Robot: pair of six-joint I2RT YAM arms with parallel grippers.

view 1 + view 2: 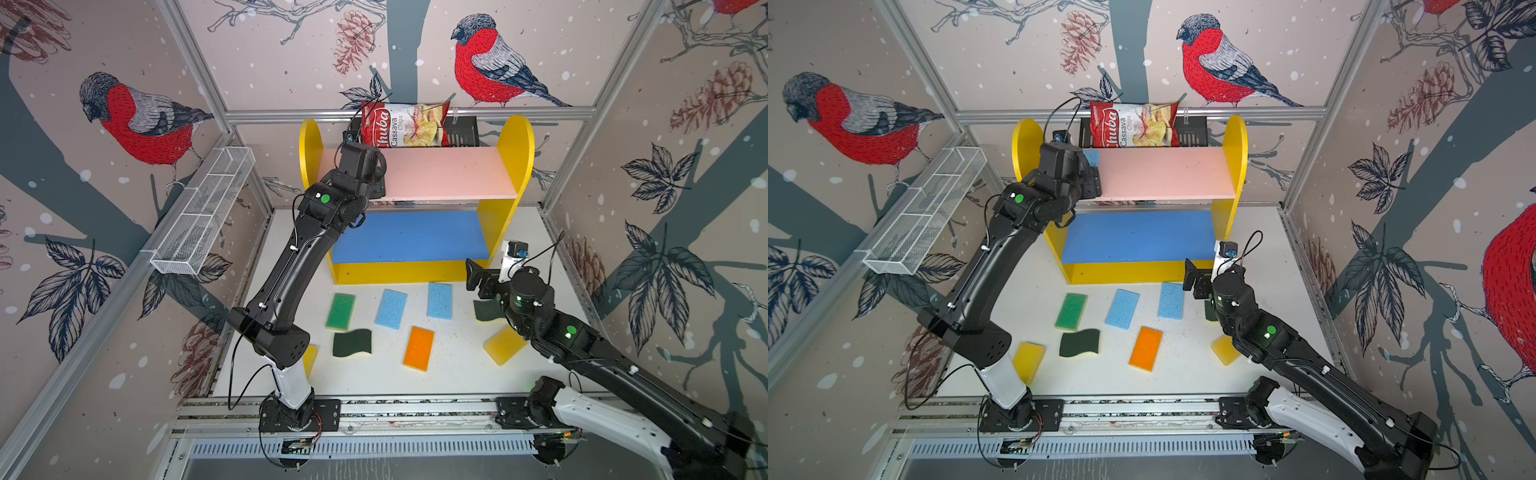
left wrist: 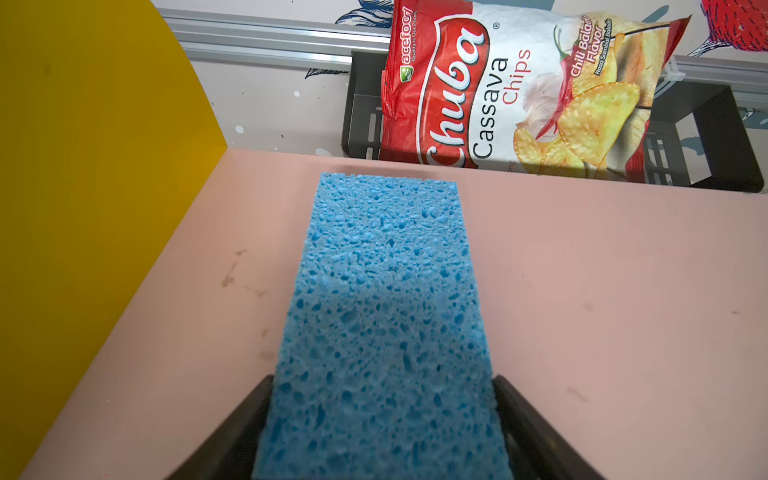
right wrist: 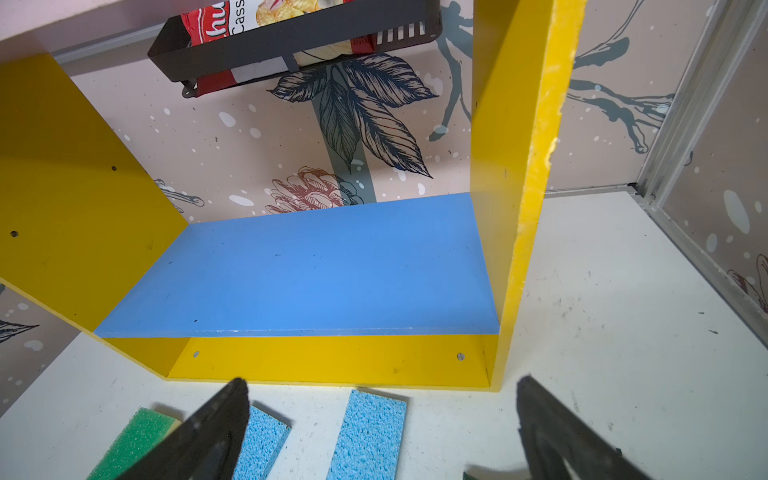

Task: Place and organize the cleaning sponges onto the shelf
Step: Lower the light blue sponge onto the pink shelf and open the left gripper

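Left end effector [image 2: 383,378] clamps blue sponge [image 2: 386,270] on pink board [image 2: 582,270] | right end effector [image 3: 383,380] apart | rack [image 2: 731,137]: chips bag [image 2: 498,91]

Low in a top view, the left arm [image 1: 291,266] hid most of a yellow sponge [image 1: 311,357]; the right arm [image 1: 582,336] half covered a dark green sponge [image 1: 486,309].

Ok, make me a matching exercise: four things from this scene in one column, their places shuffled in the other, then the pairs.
Things
1. light blue sponge between the jaws of the left gripper
2. orange-topped sponge
3. chips bag
4. white wire basket

Places
A. in the black rack
B. up on a side wall
C. over the pink upper board
D. flat on the white tabletop

Pairs: 1-C, 2-D, 3-A, 4-B.
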